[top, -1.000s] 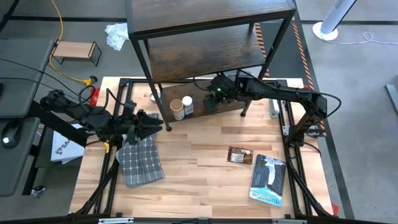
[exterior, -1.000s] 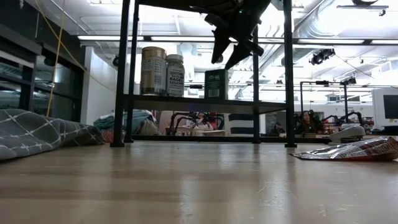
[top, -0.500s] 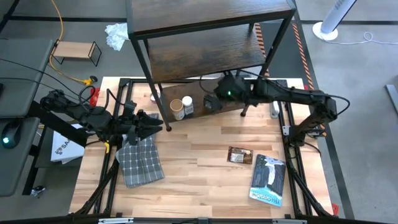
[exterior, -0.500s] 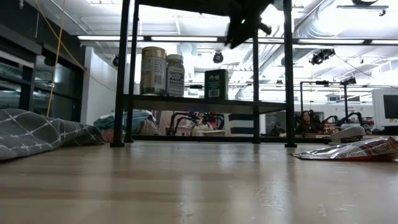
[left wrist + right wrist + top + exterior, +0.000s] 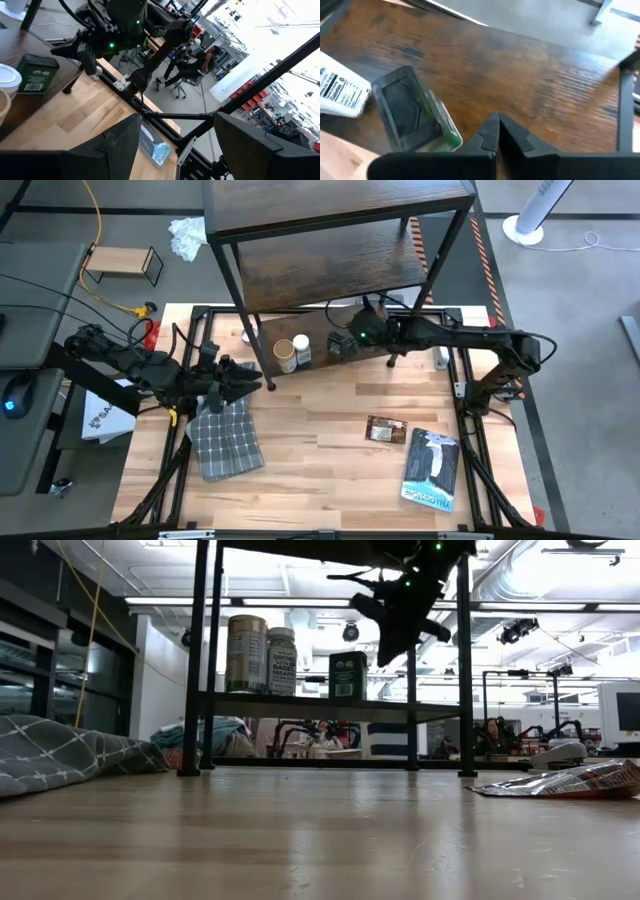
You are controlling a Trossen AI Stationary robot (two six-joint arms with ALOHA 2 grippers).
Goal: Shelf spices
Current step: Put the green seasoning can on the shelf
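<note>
High view: the shelf stands at the bench's far edge. On its lowest board sit a canister, a jar and a green tin, grouped to leave room. The right gripper hovers just beside the tin; upper boards hide part of that arm. The left gripper waits near a cloth.

Low view: the jar's label is partly readable; the tin stands upright, free of the right gripper above it.

Left wrist view: its own fingers stand spread, holding nothing.

Right wrist view: fingers pressed together, empty, the tin beside them; the jar is cut off.
</note>
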